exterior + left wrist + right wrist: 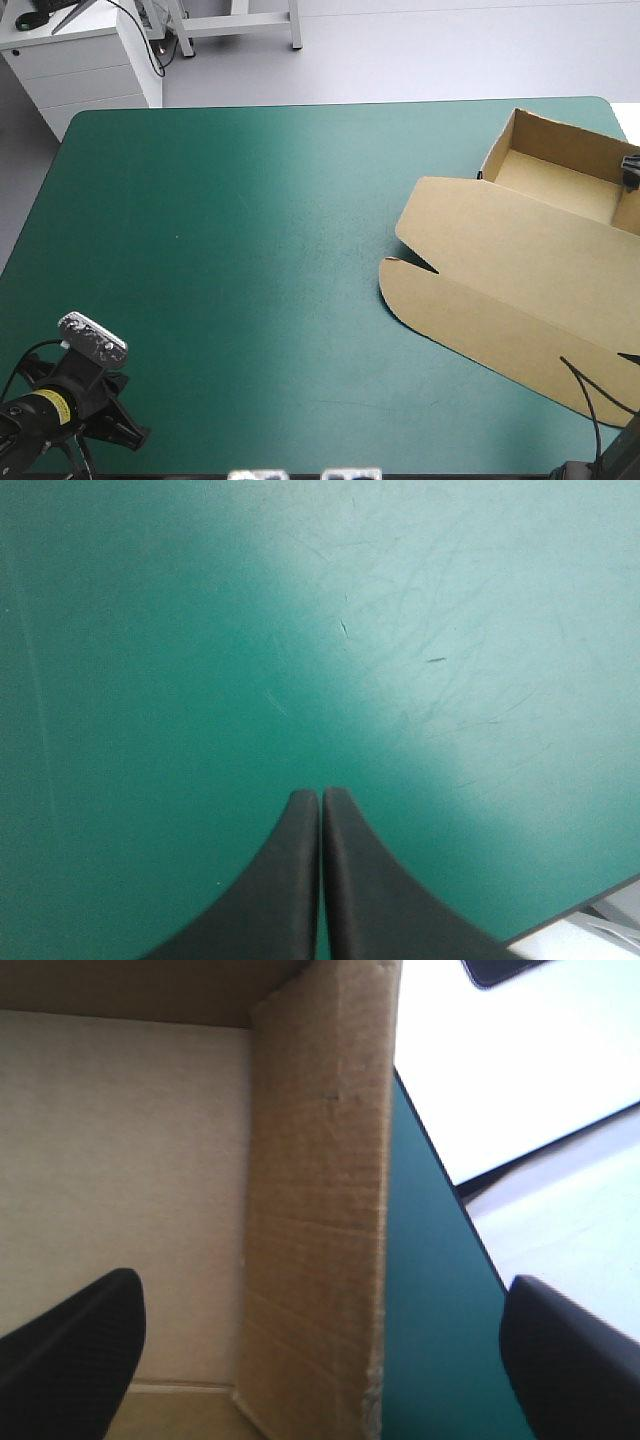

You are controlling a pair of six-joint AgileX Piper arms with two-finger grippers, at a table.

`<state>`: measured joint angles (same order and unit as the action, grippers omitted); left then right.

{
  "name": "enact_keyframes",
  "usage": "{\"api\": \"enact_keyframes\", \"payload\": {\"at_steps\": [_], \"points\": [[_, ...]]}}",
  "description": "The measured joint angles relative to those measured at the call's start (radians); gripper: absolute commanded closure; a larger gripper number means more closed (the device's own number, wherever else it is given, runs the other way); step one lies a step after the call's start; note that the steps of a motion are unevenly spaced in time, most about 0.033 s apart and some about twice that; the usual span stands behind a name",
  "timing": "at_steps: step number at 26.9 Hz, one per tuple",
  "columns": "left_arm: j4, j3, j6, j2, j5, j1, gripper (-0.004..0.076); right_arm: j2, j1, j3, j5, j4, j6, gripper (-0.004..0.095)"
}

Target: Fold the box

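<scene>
The brown box (520, 270) lies at the table's right side as an open tray (556, 180) with raised walls and its lid (500, 290) flat toward the near edge. In the right wrist view, my right gripper (322, 1290) is open and straddles one upright wall (315, 1160). One finger is over the tray floor (120, 1160) and the other is outside, over the table's edge. In the high view only a small part of this gripper (631, 172) shows, at the tray's right wall. My left gripper (320, 795) is shut on nothing above bare cover, at the near left corner (130, 430).
The teal-green cover (230, 250) stretches bare from the box to the left edge. A white cabinet (90, 60) stands beyond the far left corner. The table's right edge (440, 1190) runs just outside the box wall.
</scene>
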<state>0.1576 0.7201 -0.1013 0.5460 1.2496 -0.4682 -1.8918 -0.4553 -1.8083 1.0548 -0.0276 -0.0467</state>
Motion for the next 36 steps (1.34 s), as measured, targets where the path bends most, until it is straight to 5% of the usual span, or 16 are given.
{"api": "enact_keyframes", "payload": {"at_steps": [8,15,28,36], "points": [[0.000,0.000,0.000,0.000,0.000,0.000,0.0731,0.143,0.000,-0.001,0.047,0.290,-0.155,0.0505],[-0.002,0.000,0.000,-0.002,-0.033,0.000,0.0731,0.238,0.000,-0.001,0.119,0.385,-0.209,0.0930],[-0.043,-0.001,0.000,-0.002,-0.126,0.000,0.0731,0.544,0.145,0.150,0.164,0.403,-0.261,0.0918],[-0.047,-0.001,0.000,-0.002,-0.126,0.000,0.0731,1.113,0.196,0.576,0.111,0.434,-0.307,0.0918]]}}
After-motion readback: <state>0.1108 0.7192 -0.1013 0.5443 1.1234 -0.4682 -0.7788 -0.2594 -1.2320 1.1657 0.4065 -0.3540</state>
